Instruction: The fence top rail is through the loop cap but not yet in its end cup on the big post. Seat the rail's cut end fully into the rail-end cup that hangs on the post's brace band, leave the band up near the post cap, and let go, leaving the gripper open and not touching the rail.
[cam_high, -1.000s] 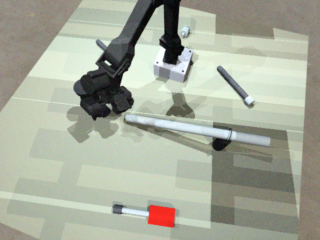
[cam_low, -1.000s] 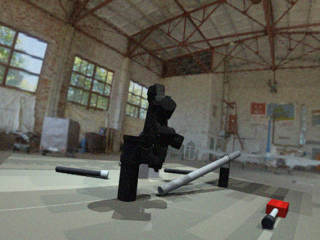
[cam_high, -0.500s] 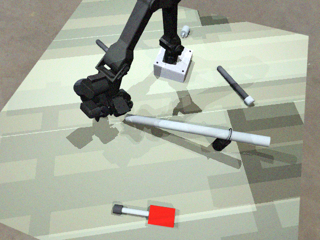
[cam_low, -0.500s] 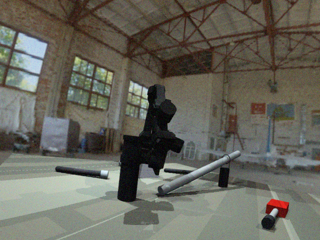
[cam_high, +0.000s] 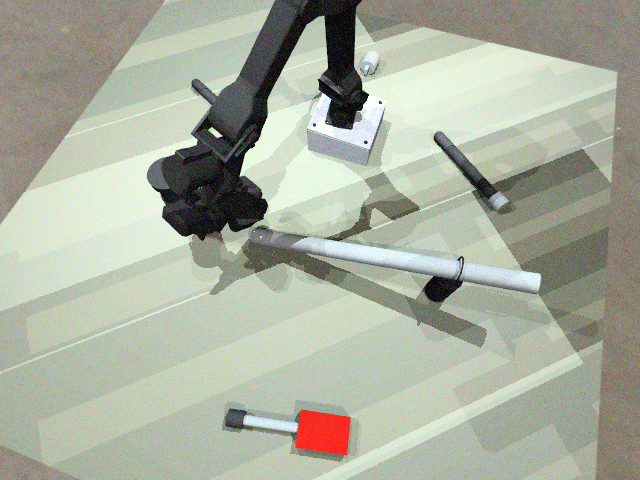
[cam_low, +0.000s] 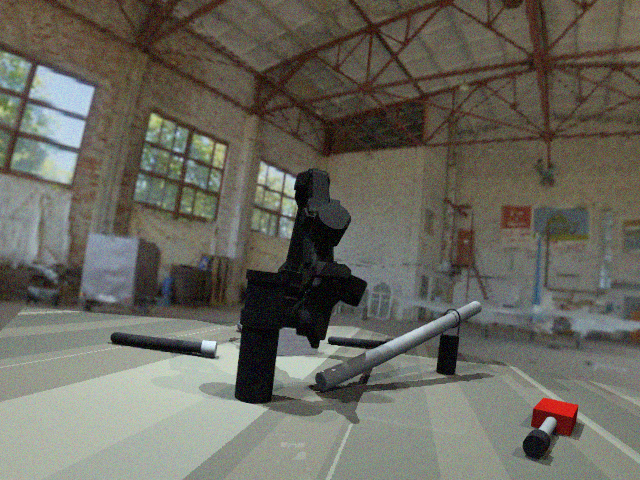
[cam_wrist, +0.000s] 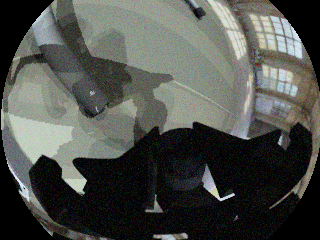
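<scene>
The big black post (cam_high: 155, 175) (cam_low: 255, 366) stands upright at the left of the work area. The fence top rail (cam_high: 387, 258) (cam_low: 413, 338) (cam_wrist: 65, 65) slopes down through the wire loop on the short black post (cam_high: 442, 290) (cam_low: 447, 356). Its low end lies at or close to the table beside the big post, outside the cup. My gripper (cam_high: 224, 222) (cam_low: 314, 330) (cam_wrist: 176, 128) is at the rail side of the big post, up off the table, shut on the dark rail-end cup (cam_wrist: 184, 165). The fingers do not touch the rail. The band is mostly hidden by the gripper.
A red block (cam_high: 323, 432) (cam_low: 555, 413) with a white stem and dark end lies at the front. A dark tube with a white end (cam_high: 465, 165) (cam_low: 160, 345) lies farther off. Another dark tube (cam_high: 204, 90) (cam_low: 356, 342) and a small white part (cam_high: 371, 60) lie near the arm's base box (cam_high: 336, 147).
</scene>
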